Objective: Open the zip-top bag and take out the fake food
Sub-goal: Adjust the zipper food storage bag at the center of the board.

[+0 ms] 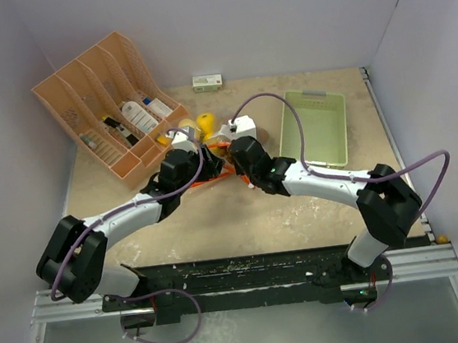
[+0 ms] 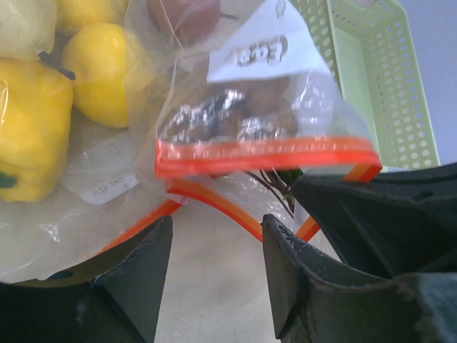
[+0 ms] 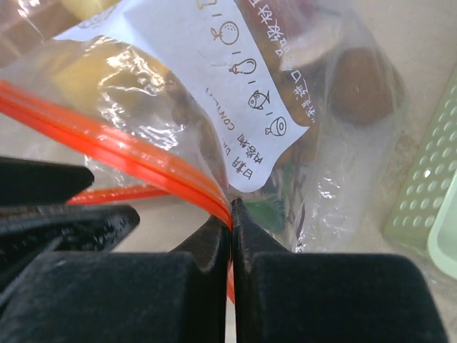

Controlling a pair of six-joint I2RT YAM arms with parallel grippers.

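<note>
Right tool (image 3: 230, 214): clamped on orange zip strip (image 3: 107, 146) of clear plastic bag (image 3: 343, 164).
Left tool (image 2: 214, 279): spread, empty.
Risk: one-sided pull drags bag; strip slips.

The zip-top bag (image 2: 325, 107) is clear plastic with a bright orange zip strip (image 2: 264, 153) and a white label (image 3: 235, 93) printed in black. The fake food (image 2: 100, 71) is glossy yellow, its lumps (image 3: 364, 93) brown. At the bag's 3 o'clock, the basket (image 1: 319, 128) is pale green, dotted with holes. At 10 o'clock, the rack (image 1: 80, 97) is peach-orange lattice.
</note>
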